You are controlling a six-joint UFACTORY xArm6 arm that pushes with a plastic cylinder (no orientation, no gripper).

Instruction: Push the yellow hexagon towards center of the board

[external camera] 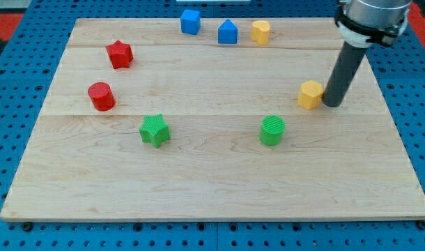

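Observation:
The yellow hexagon sits on the wooden board at the view's right, a little above mid-height. My tip rests on the board just to the right of the yellow hexagon, touching or almost touching its right side. The dark rod rises from there toward the view's top right corner.
A green cylinder stands below and left of the hexagon. A green star, a red cylinder and a red star are at the left. A blue cube, a blue pentagon-like block and another yellow block line the top edge.

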